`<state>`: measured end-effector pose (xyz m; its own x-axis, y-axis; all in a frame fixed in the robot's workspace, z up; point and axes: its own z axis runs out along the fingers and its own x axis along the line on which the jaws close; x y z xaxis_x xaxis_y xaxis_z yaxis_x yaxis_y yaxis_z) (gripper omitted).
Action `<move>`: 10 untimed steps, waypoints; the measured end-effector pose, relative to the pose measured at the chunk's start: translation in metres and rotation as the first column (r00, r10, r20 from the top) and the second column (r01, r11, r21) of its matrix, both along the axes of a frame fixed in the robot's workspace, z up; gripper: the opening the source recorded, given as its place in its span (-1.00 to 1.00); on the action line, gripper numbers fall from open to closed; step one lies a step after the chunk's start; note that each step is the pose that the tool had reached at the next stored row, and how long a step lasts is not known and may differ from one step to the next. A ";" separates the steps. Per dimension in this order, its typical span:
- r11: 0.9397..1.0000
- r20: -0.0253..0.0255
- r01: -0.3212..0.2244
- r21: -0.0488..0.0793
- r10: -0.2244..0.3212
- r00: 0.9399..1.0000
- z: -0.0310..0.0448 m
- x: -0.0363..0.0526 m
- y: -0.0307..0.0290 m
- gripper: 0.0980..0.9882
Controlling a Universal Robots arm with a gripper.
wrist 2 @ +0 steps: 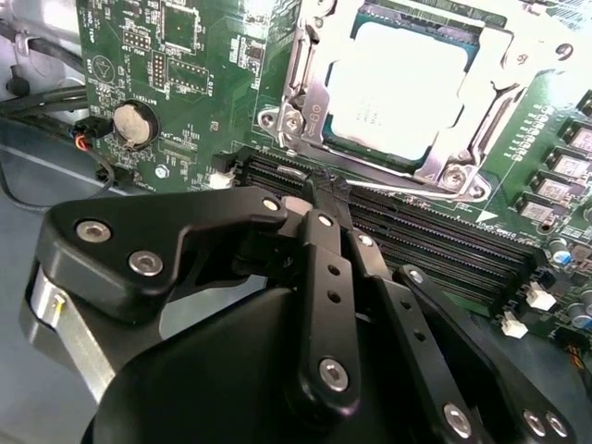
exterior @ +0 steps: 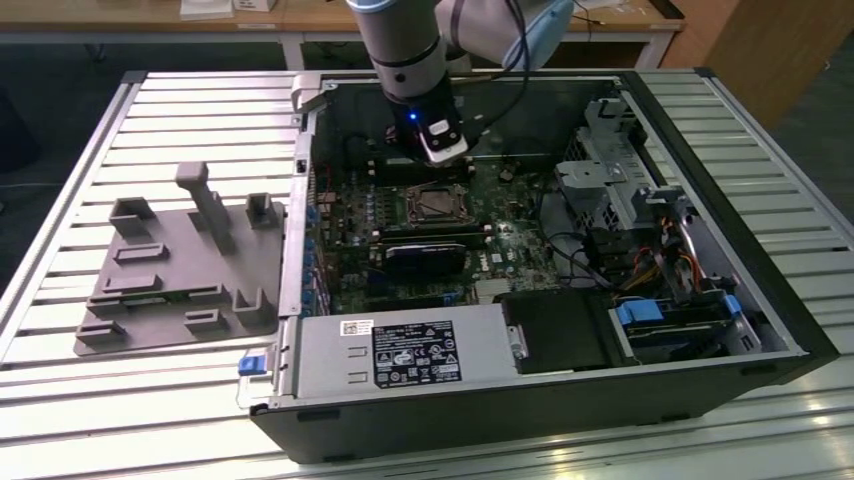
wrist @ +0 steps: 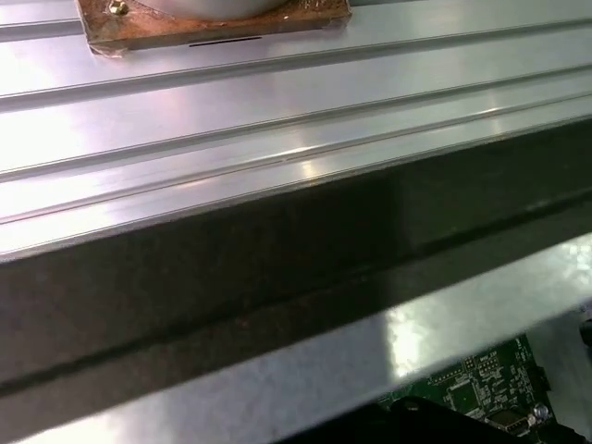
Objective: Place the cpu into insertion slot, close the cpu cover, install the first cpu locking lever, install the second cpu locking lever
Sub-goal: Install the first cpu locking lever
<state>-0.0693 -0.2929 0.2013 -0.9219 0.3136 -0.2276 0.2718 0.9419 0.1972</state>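
Note:
In the second wrist view the cpu (wrist 2: 398,88) lies flat in the insertion slot (wrist 2: 462,176), pale metal top up. The silvery cpu cover (wrist 2: 310,88) rests down around the chip's edges. My gripper (wrist 2: 326,188) hangs just off the slot's edge, over the long black memory slots, its black fingers (wrist 2: 319,250) drawn together to a point with nothing between them. In the exterior view the gripper (exterior: 434,168) is inside the open computer case, right above the far edge of the insertion slot (exterior: 434,204). Whether the locking levers are latched I cannot tell.
A black card (exterior: 424,256) lies nearer the camera than the socket. Drive cages and cables (exterior: 641,230) fill the exterior view's right; the power supply (exterior: 400,352) is in front. A grey fixture (exterior: 174,275) sits on the slatted table (exterior: 80,400). The case wall (wrist: 277,277) is close to the first wrist camera.

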 end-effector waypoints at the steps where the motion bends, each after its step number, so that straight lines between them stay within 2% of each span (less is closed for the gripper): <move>1: 1.000 0.000 0.002 0.000 -0.002 1.000 -0.0004 0.0000 0.0000 -0.99; 10: 1.000 0.000 0.017 0.000 -0.017 1.000 -0.0040 0.0000 0.0000 -0.99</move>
